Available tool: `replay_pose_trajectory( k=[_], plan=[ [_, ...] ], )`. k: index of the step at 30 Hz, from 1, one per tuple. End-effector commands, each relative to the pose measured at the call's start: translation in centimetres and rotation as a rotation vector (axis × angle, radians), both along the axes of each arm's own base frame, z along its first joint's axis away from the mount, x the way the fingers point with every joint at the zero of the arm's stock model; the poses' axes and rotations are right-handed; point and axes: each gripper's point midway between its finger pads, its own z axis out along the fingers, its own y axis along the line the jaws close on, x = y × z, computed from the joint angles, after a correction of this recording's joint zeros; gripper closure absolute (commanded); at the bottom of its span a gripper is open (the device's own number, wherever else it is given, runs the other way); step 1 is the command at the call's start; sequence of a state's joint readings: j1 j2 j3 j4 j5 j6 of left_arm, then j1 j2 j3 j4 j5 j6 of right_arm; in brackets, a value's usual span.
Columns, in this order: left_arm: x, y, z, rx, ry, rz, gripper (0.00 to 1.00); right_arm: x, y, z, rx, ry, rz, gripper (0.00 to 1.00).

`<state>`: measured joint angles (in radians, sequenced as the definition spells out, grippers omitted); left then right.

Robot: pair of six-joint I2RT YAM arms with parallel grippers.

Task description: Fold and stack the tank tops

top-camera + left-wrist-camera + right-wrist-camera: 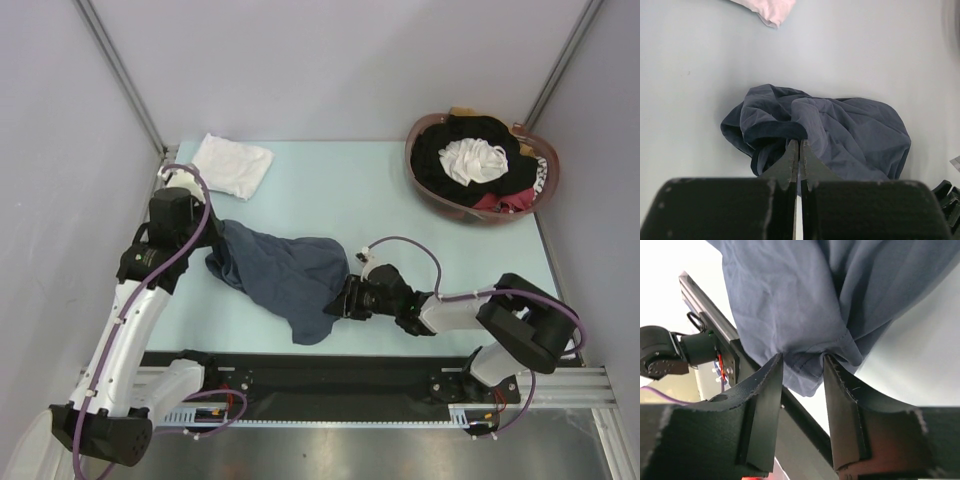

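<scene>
Left wrist — left pincer (799, 146) pinches grey-blue top (855, 130) (fold indistinct).

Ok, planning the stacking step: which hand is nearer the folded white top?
Left. The left hand sits at the grey-blue top's left end, close below the white top in the top view; the right hand is at its right end, farther.

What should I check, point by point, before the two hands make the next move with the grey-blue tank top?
1. Left hand shut on the grey-blue tank top: ok.
2. Right hand holding it firmly: cannot tell; the cloth lies inside it, but it is not fully closed.
3. That top spread flat on the table: not ok, it is crumpled.
4. White tank top folded at the far left corner: ok.
5. Basket away from both hands: ok.
</scene>
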<state>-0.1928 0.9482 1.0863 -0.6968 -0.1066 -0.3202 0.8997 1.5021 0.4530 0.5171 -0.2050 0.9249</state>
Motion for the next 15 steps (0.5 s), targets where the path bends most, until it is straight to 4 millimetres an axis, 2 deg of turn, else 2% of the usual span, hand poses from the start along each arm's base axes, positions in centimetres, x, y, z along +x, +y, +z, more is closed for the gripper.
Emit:
replay_pose_trajectory(
  k=[1,3,6,7,10,12,13,15],
  plan=[
    [0.4,0.2,1.1,0.004,-0.055,-0.009,1.0,1.8,1.4,1.9,0.078,-0.045,-0.044,0.58],
    [0.4,0.2,1.2,0.004,-0.058,-0.011,1.0,1.9,1.5,1.7,0.073,-0.04,-0.049,0.58],
    [0.4,0.3,1.2,0.006,-0.058,-0.01,1.0,2.0,1.1,1.6,0.069,-0.038,-0.07,0.68],
    [0.4,0.3,1.2,0.006,-0.058,-0.007,1.0,2.1,0.8,1.5,0.065,-0.041,-0.084,0.81],
    [0.4,0.5,1.0,0.01,-0.054,-0.002,1.0,2.4,-0.1,2.1,0.054,-0.074,-0.117,0.95],
    [0.4,0.5,1.0,0.007,-0.056,-0.003,1.0,2.4,-0.9,2.1,0.021,-0.098,-0.128,1.0],
    [0.4,0.5,1.1,0.006,-0.058,-0.004,1.0,2.8,-1.2,3.2,0.028,-0.13,-0.148,1.0],
    [0.3,0.4,1.1,0.003,-0.057,-0.006,1.0,2.9,-1.9,3.6,0.002,-0.157,-0.147,1.0]
  ],
)
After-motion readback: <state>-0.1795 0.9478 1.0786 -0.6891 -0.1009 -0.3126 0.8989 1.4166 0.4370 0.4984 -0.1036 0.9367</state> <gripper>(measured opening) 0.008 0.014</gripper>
